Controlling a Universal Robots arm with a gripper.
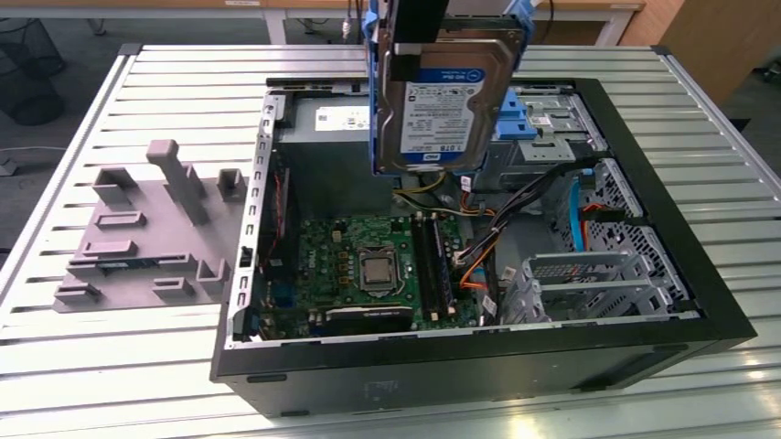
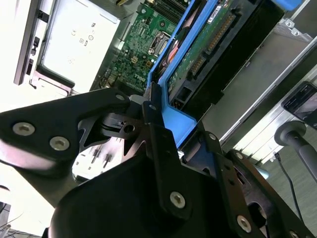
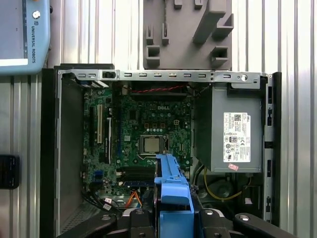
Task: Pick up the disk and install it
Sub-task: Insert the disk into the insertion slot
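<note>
Slats of ribbed grey metal make up your table (image 1: pixel 146 366), and an open black computer case (image 1: pixel 683 302) lies on its side across the middle of it. In the exterior view, a grey moulded fixture (image 1: pixel 146 229) of pockets and posts sits on the slats at nine o'clock from the case. Beyond the table's far edge you have a wire bin (image 1: pixel 31 69) on the floor at ten o'clock, pale desk legs (image 1: pixel 274 20) at twelve, and a wooden panel (image 1: pixel 720 37) at two.

Your hand (image 2: pixel 158 119) is closed on the blue carrier frame of the disk (image 1: pixel 445 101), gripping it by one end. The disk hangs upright in the air over the far half of the case, touching nothing else, its white-and-blue label facing the exterior camera. Below it, at six o'clock, lies the green motherboard (image 1: pixel 366 265), and a metal drive cage (image 1: pixel 586 279) stands at four o'clock. In the first wrist view, the grey power supply box (image 3: pixel 235 134) sits inside the case beside the board.
</note>
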